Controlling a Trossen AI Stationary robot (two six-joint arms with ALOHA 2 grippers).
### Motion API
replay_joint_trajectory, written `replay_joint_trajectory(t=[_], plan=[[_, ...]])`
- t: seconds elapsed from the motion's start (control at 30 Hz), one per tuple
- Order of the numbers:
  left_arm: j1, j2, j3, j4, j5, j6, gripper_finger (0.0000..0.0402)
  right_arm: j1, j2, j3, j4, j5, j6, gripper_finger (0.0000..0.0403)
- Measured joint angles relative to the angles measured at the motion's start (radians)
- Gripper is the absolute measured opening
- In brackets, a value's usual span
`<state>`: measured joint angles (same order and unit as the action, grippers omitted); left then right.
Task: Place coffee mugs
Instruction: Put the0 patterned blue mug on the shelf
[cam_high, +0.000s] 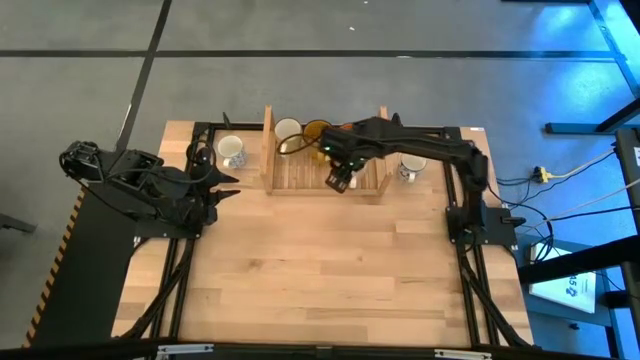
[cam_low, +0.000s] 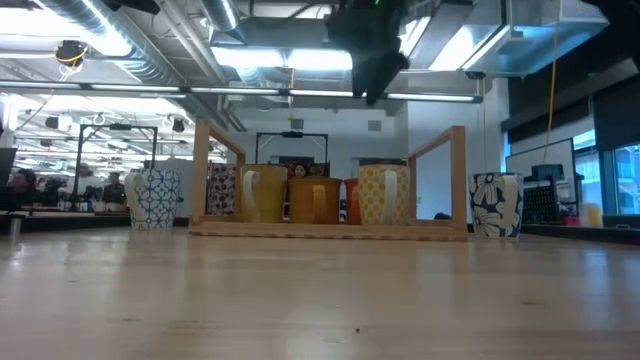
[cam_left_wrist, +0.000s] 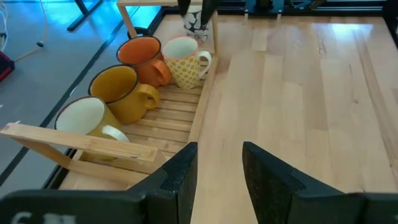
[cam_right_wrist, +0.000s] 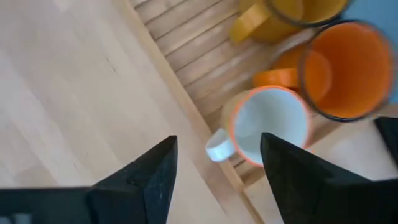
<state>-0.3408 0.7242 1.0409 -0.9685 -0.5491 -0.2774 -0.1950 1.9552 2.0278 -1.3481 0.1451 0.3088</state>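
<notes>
A slatted wooden rack (cam_high: 300, 175) stands at the table's far side. Its far row holds a cream mug (cam_left_wrist: 81, 115), an amber mug (cam_left_wrist: 121, 90) and an orange mug (cam_left_wrist: 143, 53), with a yellow-patterned white mug (cam_left_wrist: 186, 62) in front of the orange one, all upright on their bases. A blue-patterned mug (cam_high: 232, 150) stands on the table left of the rack, and another patterned one (cam_high: 410, 166) stands to its right. My right gripper (cam_right_wrist: 217, 149) hangs open above the rack's right part, over the patterned white mug (cam_right_wrist: 270, 124). My left gripper (cam_left_wrist: 219, 152) is open, left of the rack.
The rack's two upright end boards (cam_low: 458, 180) rise above the mugs. The rack's near slats (cam_left_wrist: 174, 112) hold the yellow-patterned white mug. Bare wooden tabletop (cam_high: 320, 260) spreads over the near half of the table. Dark frame rails (cam_high: 180, 290) run along both table sides.
</notes>
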Motion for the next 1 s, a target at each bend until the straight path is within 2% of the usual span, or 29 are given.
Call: replay_joint_trajectory(t=[0.2, 0.5, 0.63, 0.77, 0.93, 1.0], plan=[[0.0, 0.0, 0.0, 0.0, -0.019, 0.0, 0.0121, 0.043, -0.174, -0.118, 0.001, 0.072, 0.057, 0.0218], [0.0, 0.002, 0.0, 0.019, -0.048, 0.0, 0.0121, 0.021, -0.586, -0.57, 0.157, 0.126, 0.219, 0.0218], [0.0, 0.005, 0.0, 0.052, -0.047, 0.0, 0.0121, -0.019, -0.751, -0.719, 0.178, 0.133, 0.255, 0.0218], [0.02, 0.021, 0.0, 0.069, -0.09, -0.001, 0.0121, -0.074, -0.87, -0.806, 0.175, 0.148, 0.271, 0.0218], [0.081, 0.038, 0.0, 0.074, -0.115, -0.026, 0.0121, -0.188, -0.949, -0.864, 0.168, 0.144, 0.245, 0.0218], [0.106, 0.046, 0.0, 0.075, -0.116, -0.053, 0.0121, -0.247, -0.955, -0.877, 0.166, 0.101, 0.202, 0.0218]])
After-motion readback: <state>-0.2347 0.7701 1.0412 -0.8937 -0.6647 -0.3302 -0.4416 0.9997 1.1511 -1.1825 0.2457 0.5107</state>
